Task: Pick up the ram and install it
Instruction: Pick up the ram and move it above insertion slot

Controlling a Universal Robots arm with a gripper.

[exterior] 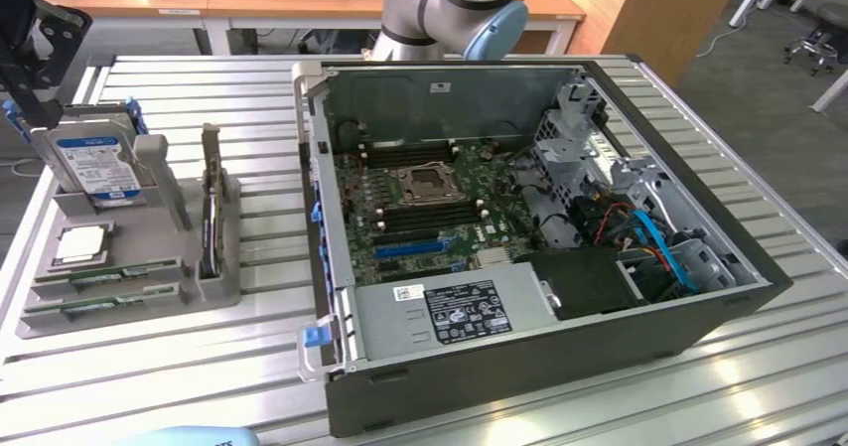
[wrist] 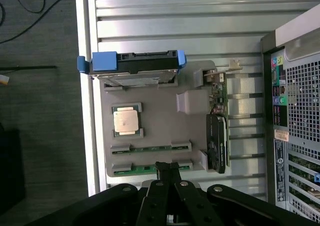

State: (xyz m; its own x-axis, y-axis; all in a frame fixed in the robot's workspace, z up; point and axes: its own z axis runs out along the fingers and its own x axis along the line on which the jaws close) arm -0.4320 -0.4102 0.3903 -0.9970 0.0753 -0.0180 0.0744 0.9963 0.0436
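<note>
Two ram sticks lie side by side in slots of a grey holder tray (exterior: 146, 242) on the exterior view's left: one ram (exterior: 106, 275) and a second ram (exterior: 99, 305) nearer the tray's front edge. The wrist view looks straight down on the same tray (wrist: 160, 126), where both green sticks show, one ram (wrist: 150, 148) and the other ram (wrist: 142, 169). My gripper (wrist: 167, 167) hangs above the tray with its black fingers pressed together, shut and holding nothing. Its tips overlap the end of the nearer stick in this view. The open computer case (exterior: 530, 257) shows its motherboard (exterior: 424, 198).
The tray also holds an upright hard drive (exterior: 95, 163), a square silver processor (exterior: 79, 244) and a graphics card (exterior: 212, 208) on edge. The case's metal wall (exterior: 325, 227) rises just beside the tray. The arm's base (exterior: 458, 4) stands behind the case on the slatted table (exterior: 265, 367).
</note>
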